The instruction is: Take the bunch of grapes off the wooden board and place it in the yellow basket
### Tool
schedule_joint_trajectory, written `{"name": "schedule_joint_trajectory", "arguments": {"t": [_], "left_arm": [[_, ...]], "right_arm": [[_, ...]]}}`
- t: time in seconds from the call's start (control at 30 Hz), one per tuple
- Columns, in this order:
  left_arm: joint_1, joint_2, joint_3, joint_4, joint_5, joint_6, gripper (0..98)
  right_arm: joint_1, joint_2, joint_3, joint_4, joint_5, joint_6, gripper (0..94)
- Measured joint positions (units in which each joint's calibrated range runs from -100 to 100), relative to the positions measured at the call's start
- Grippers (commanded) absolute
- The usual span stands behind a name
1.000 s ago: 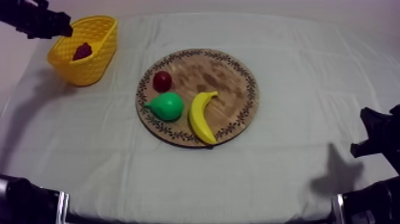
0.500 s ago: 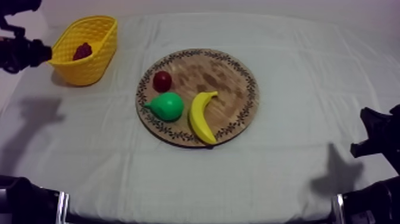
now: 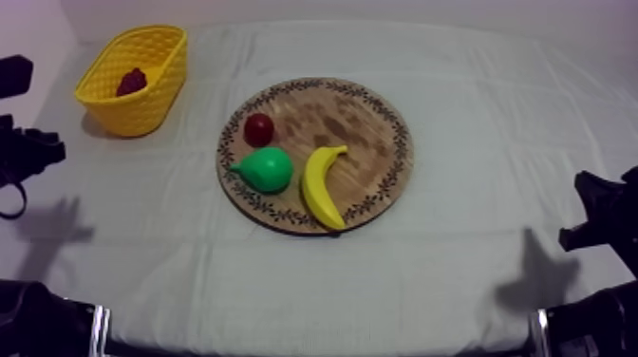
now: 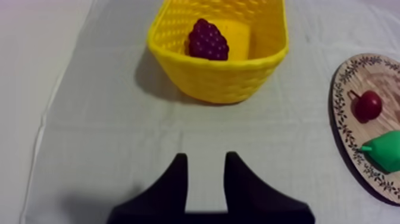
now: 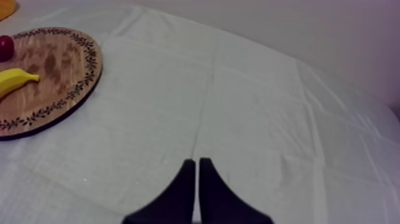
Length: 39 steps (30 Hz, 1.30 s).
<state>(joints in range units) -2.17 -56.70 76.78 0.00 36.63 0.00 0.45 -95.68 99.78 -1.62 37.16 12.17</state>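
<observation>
At the far left edge of the grey-white cloth-covered surface (image 3: 475, 266), the left end effector (image 4: 205, 159) hangs with its two black fingers spread and nothing between them. A stretch of bare cloth separates it from the yellow woven basket (image 3: 142, 116), which sits near the far left corner, close to the cloth's left border. The dark purple bunch of grapes (image 4: 208, 39) lies inside the basket, against its near wall.

To the right of the basket, across a narrow strip of open cloth, lies the round wooden board with a patterned rim (image 3: 365, 119). On its left half sit a small red fruit (image 3: 258, 128) and a green pear (image 3: 267, 169) with its tip pointing at the left rim, and in the middle lies a yellow banana (image 3: 321, 186) whose lower end reaches the near rim. The board's right part is bare wood.

Beyond the board, wide open cloth runs to the right edge, where the right end effector (image 5: 196, 162) rests low, well apart from the board, its fingers pressed together in a narrow wedge.
</observation>
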Motion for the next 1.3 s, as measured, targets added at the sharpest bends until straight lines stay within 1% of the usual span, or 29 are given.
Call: {"name": "schedule_joint_trajectory", "arguments": {"t": [0.17,0.33,0.43,0.53,0.7,1.0,1.1,1.23,1.3], "left_arm": [[-0.03,-7.76,4.78,-2.39,1.75,3.03,16.1],[-0.39,-15.9,8.89,-3.42,4.69,4.95,12.4],[-0.65,-20.82,11.06,-3.64,6.28,5.67,10.8],[-0.55,-25.13,12.35,-3.86,7.37,6.15,9.8],[-0.34,-31.74,13.7,-4.91,8.47,7.51,8.8],[-0.26,-40.9,15.81,-4.25,9.19,8.19,6.1],[-0.08,-42.58,16.2,-4.24,9.27,8.61,2.1],[0.01,-42.94,16.9,-4.13,9.47,8.86,0.5],[-0.2,-43.08,17.89,-3.56,9.16,8.45,0.2]], "right_arm": [[0.0,0.0,0.0,0.0,0.0,0.0,0.5],[0.0,0.0,0.0,0.0,0.0,0.0,0.5],[0.0,0.0,0.0,0.0,0.0,0.0,0.5],[0.0,0.0,0.0,0.0,0.0,0.0,0.5],[0.0,0.0,0.0,0.0,0.0,0.0,0.5],[0.0,0.0,0.0,0.0,0.0,0.0,0.5],[0.0,0.0,0.0,0.0,0.0,0.0,0.5],[0.0,0.0,0.0,0.0,0.0,0.0,0.5],[0.0,0.0,0.0,0.0,0.0,0.0,0.5]]}}
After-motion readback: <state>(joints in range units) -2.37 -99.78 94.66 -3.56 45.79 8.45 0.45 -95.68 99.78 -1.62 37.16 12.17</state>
